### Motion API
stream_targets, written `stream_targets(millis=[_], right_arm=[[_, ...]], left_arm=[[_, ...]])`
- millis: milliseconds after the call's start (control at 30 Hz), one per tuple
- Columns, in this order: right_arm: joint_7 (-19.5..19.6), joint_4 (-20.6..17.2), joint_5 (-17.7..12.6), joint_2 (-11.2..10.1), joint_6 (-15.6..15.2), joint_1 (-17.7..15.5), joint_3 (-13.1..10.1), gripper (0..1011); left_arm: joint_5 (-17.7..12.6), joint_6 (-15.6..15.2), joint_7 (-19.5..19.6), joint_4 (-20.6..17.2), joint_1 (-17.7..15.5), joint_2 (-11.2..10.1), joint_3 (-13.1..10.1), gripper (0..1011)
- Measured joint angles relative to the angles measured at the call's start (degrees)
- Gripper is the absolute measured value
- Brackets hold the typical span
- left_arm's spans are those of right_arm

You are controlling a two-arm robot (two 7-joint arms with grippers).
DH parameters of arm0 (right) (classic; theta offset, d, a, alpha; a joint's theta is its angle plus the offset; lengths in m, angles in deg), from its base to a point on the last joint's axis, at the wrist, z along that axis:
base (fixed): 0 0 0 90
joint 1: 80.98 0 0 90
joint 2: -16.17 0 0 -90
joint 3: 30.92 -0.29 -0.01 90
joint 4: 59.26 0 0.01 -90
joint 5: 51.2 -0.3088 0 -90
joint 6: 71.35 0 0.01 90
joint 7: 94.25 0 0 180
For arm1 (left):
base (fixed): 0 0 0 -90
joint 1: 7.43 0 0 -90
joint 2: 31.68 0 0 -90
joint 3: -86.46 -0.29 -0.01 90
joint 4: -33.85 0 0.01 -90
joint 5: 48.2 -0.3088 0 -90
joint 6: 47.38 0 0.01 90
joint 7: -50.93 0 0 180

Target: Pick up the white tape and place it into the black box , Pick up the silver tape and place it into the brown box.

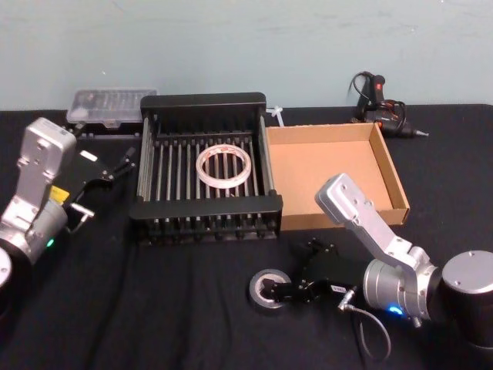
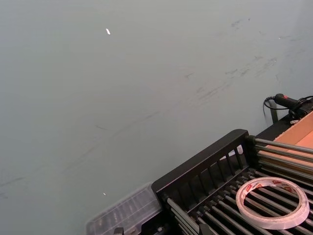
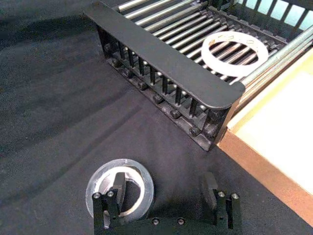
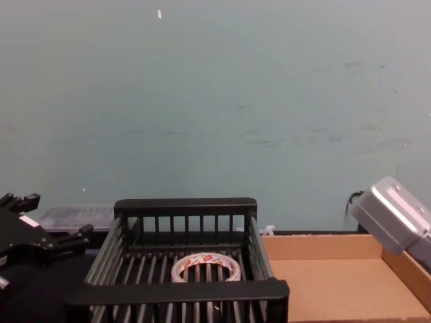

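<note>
White tape lies flat inside black box, frame centre. Silver tape on the surface at lower centre; right gripper fingers spread, one inside its ring. Left gripper fingers spread, left edge.

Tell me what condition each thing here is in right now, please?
Flat whitish tape ring: lying in the crate.
Black slatted plastic crate: holds only that ring.
Thick grey-silver tape roll: flat on the cloth.
Shallow tan cardboard tray: empty.
Right tool: open, one finger inside the silver roll's hole.
Left tool: open, beside the crate.
</note>
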Motion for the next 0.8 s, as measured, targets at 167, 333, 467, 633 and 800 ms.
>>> stream_targets(millis=[167, 333, 467, 633, 800], right_arm=[[0.0, 0.0, 0.0, 0.0, 0.0, 0.0, 0.0, 1002], [0.0, 0.0, 0.0, 0.0, 0.0, 0.0, 0.0, 992], [0.0, 0.0, 0.0, 0.0, 0.0, 0.0, 0.0, 912], [0.0, 0.0, 0.0, 0.0, 0.0, 0.0, 0.0, 760], [0.0, 0.0, 0.0, 0.0, 0.0, 0.0, 0.0, 625]], left_arm=[[0.0, 0.0, 0.0, 0.0, 0.0, 0.0, 0.0, 1001], [0.0, 0.0, 0.0, 0.0, 0.0, 0.0, 0.0, 1001], [0.0, 0.0, 0.0, 0.0, 0.0, 0.0, 0.0, 1001], [0.0, 0.0, 0.0, 0.0, 0.0, 0.0, 0.0, 1001], [0.0, 0.0, 0.0, 0.0, 0.0, 0.0, 0.0, 1001]])
